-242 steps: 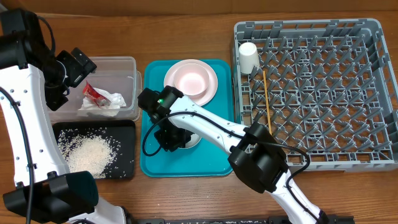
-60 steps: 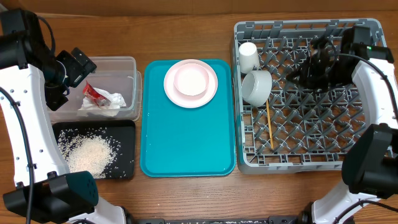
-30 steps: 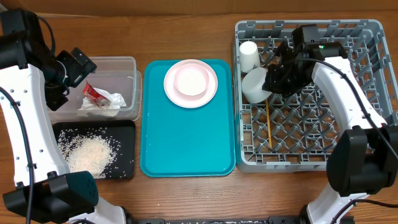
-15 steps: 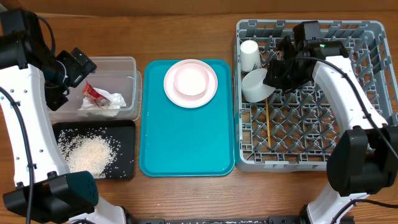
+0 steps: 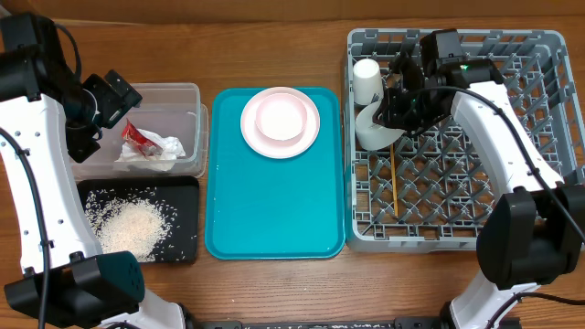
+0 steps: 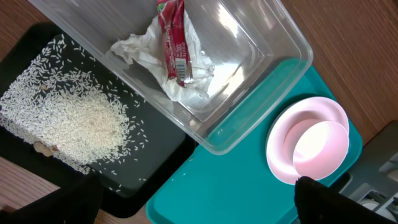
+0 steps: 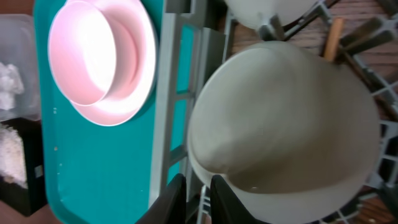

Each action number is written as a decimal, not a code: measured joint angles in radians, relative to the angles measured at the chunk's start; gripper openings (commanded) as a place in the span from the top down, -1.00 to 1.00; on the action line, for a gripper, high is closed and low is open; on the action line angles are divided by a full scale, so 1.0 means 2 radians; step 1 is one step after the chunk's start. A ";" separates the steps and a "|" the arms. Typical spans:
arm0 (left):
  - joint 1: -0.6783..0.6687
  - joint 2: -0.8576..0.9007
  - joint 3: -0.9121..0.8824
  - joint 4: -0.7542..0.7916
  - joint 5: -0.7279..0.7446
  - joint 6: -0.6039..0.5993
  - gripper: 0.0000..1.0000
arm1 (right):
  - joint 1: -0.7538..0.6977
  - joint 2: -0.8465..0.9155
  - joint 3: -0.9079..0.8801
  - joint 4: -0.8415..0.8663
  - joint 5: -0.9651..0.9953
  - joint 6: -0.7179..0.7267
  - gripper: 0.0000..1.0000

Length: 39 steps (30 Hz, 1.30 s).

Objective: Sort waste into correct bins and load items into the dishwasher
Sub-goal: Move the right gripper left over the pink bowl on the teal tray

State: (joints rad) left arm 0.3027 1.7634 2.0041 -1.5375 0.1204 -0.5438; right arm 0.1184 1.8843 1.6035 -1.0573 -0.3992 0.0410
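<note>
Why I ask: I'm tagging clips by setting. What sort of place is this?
Probably a lab tabletop staged as a dish-clearing station, not a real kitchen: a grey dish rack sits on a wooden table, beside a teal tray, with a clear tub and a black tray serving as bins.

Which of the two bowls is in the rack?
The bowl tipped on its side at the rack's left edge, by the right gripper; the other bowl sits upright on the pink plate on the teal tray.

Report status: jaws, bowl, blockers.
Left jaws wide open, empty, by clear tub. Right jaws narrow at bowl rim in rack; grip unclear. Bowl tipped on side beside cup; chopsticks close alongside.
</note>
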 measured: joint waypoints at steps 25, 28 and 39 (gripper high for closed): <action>0.000 0.000 0.000 0.000 0.000 0.000 -0.99 | 0.001 -0.003 0.045 -0.081 0.094 0.041 0.55; 0.000 0.000 0.000 0.000 0.000 0.000 -1.00 | 0.008 -0.003 0.074 -0.083 0.071 0.042 0.53; 0.000 0.000 0.000 0.000 0.000 0.000 -1.00 | 0.137 -0.003 0.080 -0.014 0.050 0.027 0.49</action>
State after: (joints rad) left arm 0.3027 1.7634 2.0041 -1.5375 0.1204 -0.5438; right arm 0.3916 1.8790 1.7641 -1.0863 -0.2989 0.0948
